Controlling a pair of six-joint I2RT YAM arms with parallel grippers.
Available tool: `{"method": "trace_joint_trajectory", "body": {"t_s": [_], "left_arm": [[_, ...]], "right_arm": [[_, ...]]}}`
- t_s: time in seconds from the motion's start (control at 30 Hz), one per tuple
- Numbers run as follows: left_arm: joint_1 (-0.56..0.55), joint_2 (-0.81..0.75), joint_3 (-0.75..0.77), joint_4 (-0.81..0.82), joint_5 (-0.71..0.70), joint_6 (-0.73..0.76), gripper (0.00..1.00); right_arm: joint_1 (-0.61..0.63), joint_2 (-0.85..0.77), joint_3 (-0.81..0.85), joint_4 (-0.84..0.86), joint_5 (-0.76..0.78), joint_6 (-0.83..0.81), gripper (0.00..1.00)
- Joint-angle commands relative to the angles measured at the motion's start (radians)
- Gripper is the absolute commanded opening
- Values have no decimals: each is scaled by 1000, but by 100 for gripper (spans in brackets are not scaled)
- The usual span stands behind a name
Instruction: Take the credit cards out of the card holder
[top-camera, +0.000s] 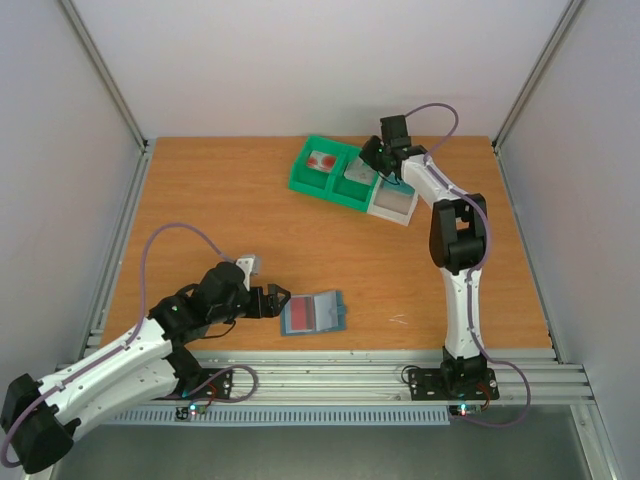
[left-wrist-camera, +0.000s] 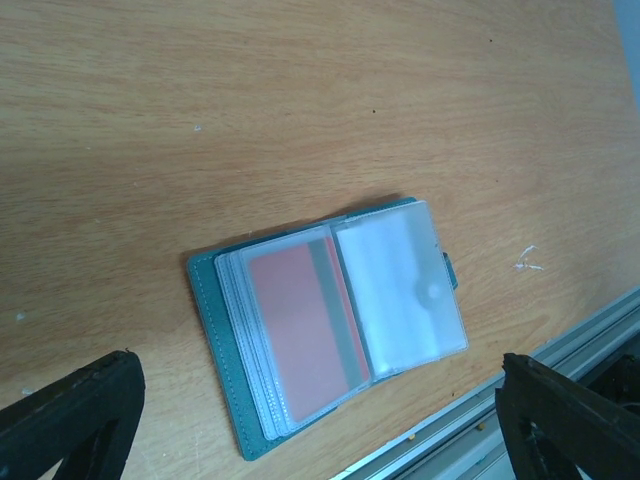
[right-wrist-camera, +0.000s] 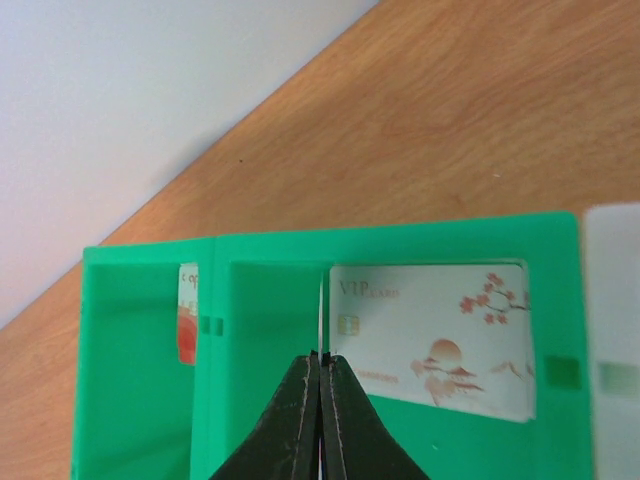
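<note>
Now holds the left gripper (top-camera: 278, 300) wide open just beside the card holder (top-camera: 313, 313), spread flat near the front edge of the table (top-camera: 200, 200) with a reddish card (left-wrist-camera: 295, 340) behind its clear sleeve (left-wrist-camera: 400, 290). Pinches a thin card (right-wrist-camera: 320, 310) edge-on in the right gripper (right-wrist-camera: 320, 358) above the green tray (right-wrist-camera: 400, 235), next to a white card with red marks (right-wrist-camera: 430, 340) lying inside.

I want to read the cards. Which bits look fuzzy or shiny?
Left wrist view: the card holder is sharp, its clear sleeve glares milky, the left gripper's fingers are dark blurs. Right wrist view: the VIP card reads clearly; the white compartment at the edge is fuzzy. Top external view: cards too small to read.
</note>
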Motion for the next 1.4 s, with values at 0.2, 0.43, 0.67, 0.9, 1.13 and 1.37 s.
{"method": "trace_joint_trajectory", "body": {"t_s": [0.2, 0.43, 0.67, 0.9, 1.13, 1.37], "left_arm": [[1, 16, -7, 80, 13, -24, 96], [2, 56, 3, 87, 34, -19, 96], [2, 51, -1, 83, 31, -27, 96], [2, 53, 2, 63, 39, -15, 96], [1, 54, 5, 44, 35, -12, 96], [2, 46, 13, 16, 19, -35, 93]], "right_arm": [[-23, 104, 130, -22, -55, -20, 1], [-32, 121, 137, -13, -59, -32, 1], [-34, 137, 191, -59, -34, -69, 13], [-35, 107, 206, -112, -28, -85, 18], [-34, 47, 197, -199, -33, -106, 20], [-9, -99, 24, -186, -97, -121, 21]]}}
